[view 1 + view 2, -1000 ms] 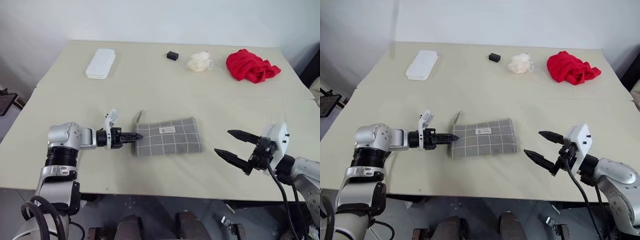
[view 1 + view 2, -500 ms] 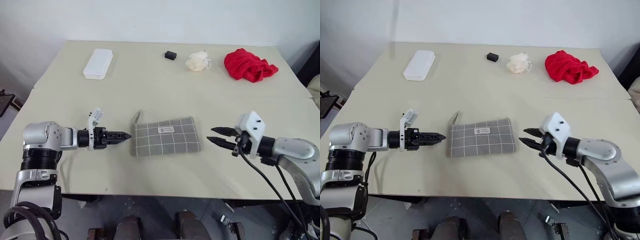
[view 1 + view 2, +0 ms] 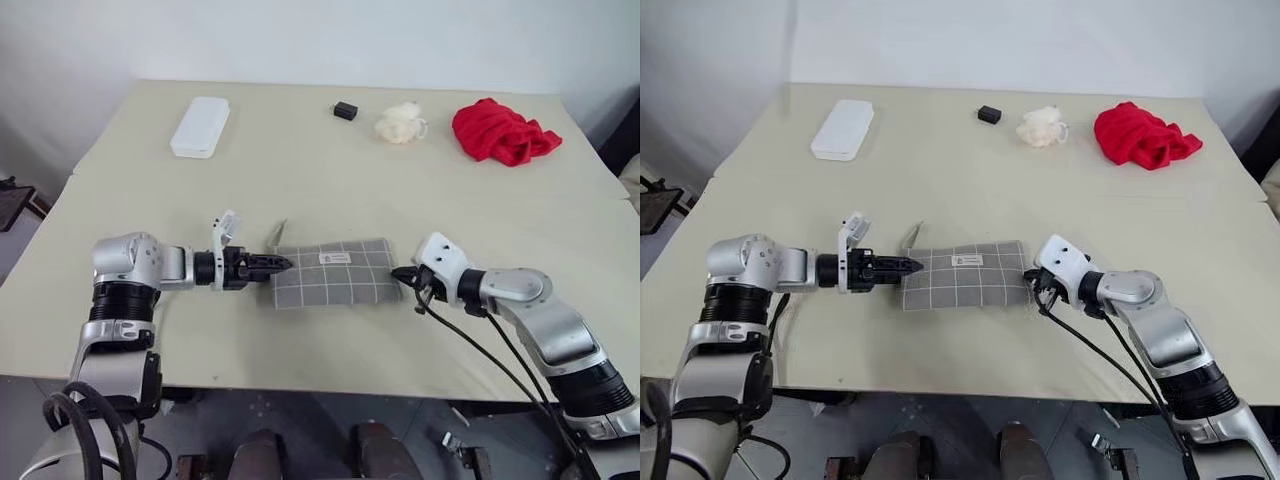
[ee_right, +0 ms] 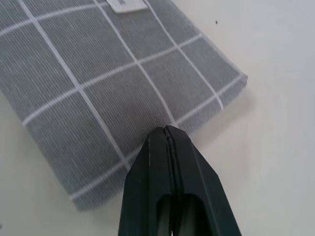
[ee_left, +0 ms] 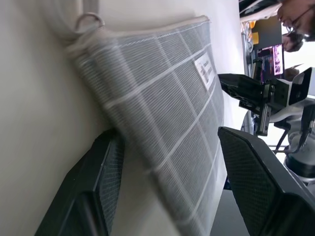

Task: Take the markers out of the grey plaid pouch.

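The grey plaid pouch (image 3: 333, 272) lies flat near the middle of the desk (image 3: 300, 170), with its little white label facing up. No markers can be seen.

The left pincer (image 3: 279, 263) is at the pouch's left end. Its two black fingers (image 5: 101, 182) are spread apart, with a corner of the pouch between them.

The right pincer (image 3: 402, 273) is at the pouch's right end. Its fingers (image 4: 162, 162) are pressed tight together, with the tips at the pouch's edge.

Far back on the desk are a white case (image 3: 200, 126), a small black block (image 3: 345, 110), a fluffy white ball (image 3: 399, 124) and a red cloth (image 3: 500, 131).
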